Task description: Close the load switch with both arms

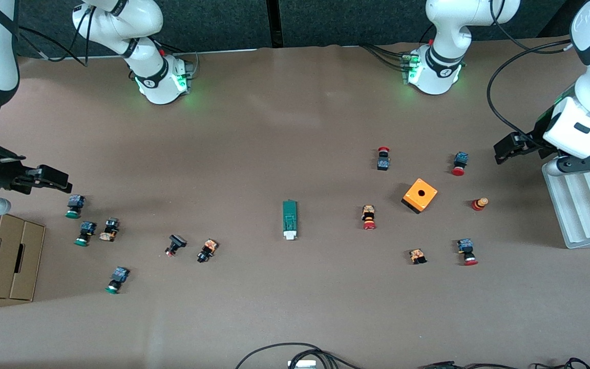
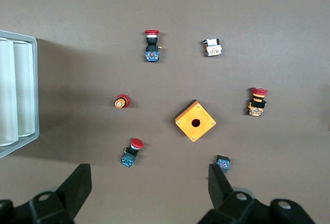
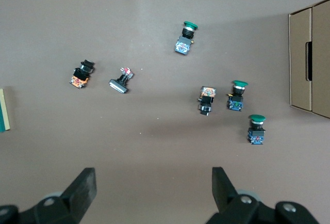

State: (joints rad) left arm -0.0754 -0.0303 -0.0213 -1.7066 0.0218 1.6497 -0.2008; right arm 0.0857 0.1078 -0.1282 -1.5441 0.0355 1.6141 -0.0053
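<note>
Dark-green with a white end, the load switch (image 1: pixel 289 219) sits frame-centre; we see push buttons (image 1: pixel 207 250) around, both grippers (image 1: pixel 505 148) (image 1: pixel 51 179) wide.

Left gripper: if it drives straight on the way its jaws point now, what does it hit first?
Likely bare table. The left gripper, jaws open, looks straight down. In its wrist view the spot between the jaws is empty, flanked by a red-capped push button and a small blue-topped button. Depth is unclear.
</note>
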